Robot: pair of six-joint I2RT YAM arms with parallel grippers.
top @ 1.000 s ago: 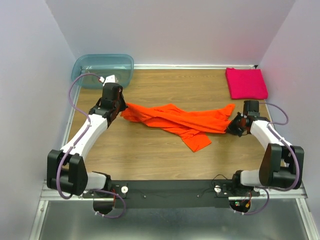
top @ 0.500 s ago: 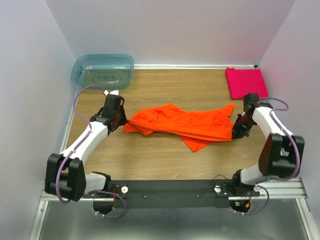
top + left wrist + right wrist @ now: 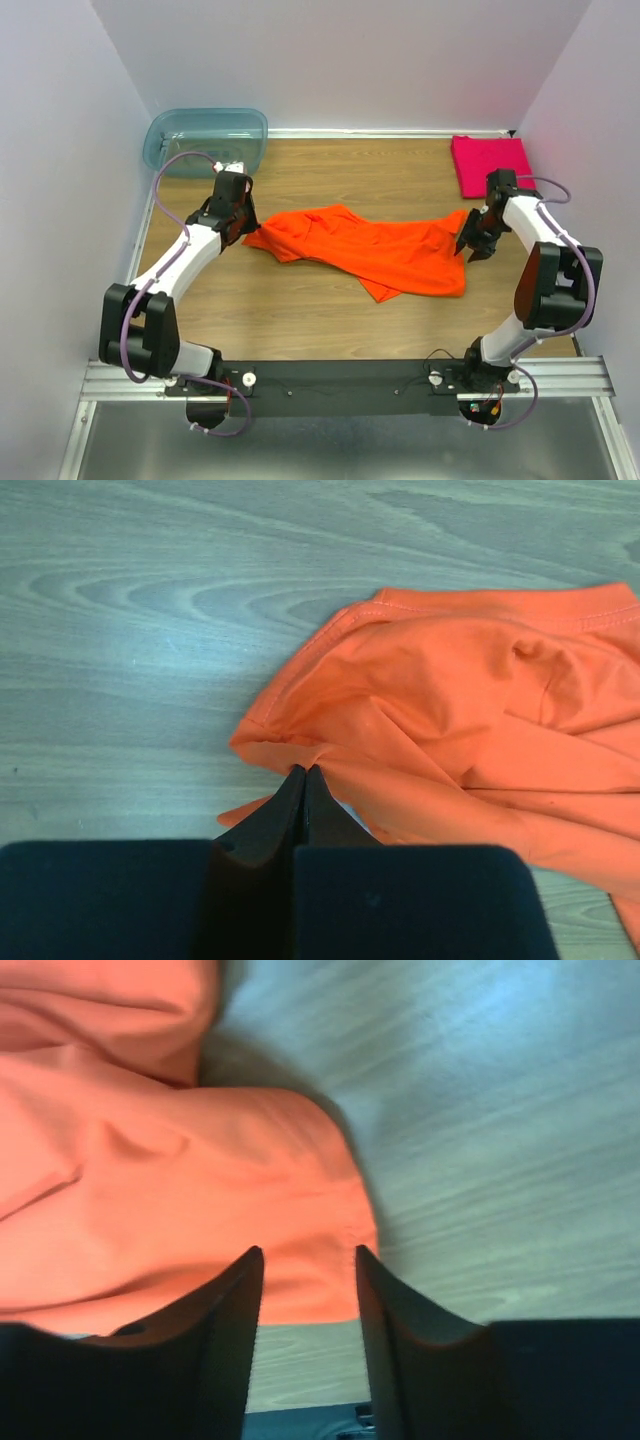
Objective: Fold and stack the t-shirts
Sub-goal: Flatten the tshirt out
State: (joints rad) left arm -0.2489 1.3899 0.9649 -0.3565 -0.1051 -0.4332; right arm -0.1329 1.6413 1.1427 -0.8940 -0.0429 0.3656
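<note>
The orange t-shirt [image 3: 370,250] lies crumpled and stretched across the middle of the table. My left gripper [image 3: 246,228] is shut on a pinched fold at its left edge, seen up close in the left wrist view [image 3: 303,771] with the orange cloth [image 3: 450,710] spreading to the right. My right gripper [image 3: 468,246] is open just above the shirt's right edge; its jaws [image 3: 308,1252] stand apart over the orange cloth [image 3: 150,1180] with nothing between them. The pink t-shirt [image 3: 492,165] lies folded square at the far right corner.
A translucent blue-green tub [image 3: 205,138] stands at the far left corner, just behind my left arm. White walls close in the table on the left, the back and the right. Bare wood [image 3: 300,310] shows in front of the orange shirt.
My right gripper has opened and let go of the shirt's right edge, which now lies flat. My left gripper, still shut on the cloth, has shifted slightly back.
</note>
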